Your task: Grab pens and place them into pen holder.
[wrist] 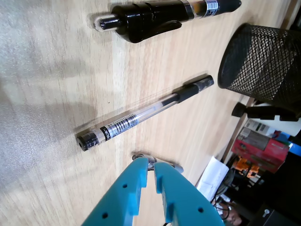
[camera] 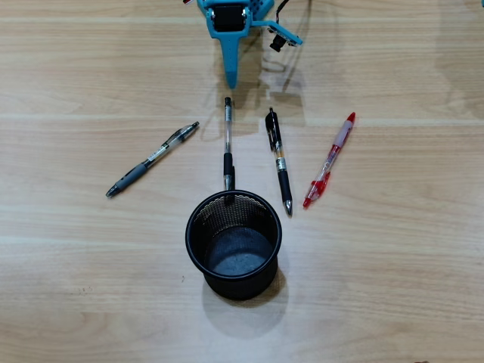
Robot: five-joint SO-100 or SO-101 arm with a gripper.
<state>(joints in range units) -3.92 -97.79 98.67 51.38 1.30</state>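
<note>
While the gripper [wrist: 149, 165] is held with its jaws closed on nothing, the transparent pen with black sleeve [wrist: 146, 113] is seen lying just beyond its fingertips. Farther past it the pen holder [wrist: 263, 61] is stood upright on the table [wrist: 47, 70].

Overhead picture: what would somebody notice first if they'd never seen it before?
Probably the black mesh pen holder standing empty near the middle of the wooden table. Behind it four pens lie spread like a fan. At the top edge, the bright blue gripper points down at the middle pens, holding nothing.
</note>
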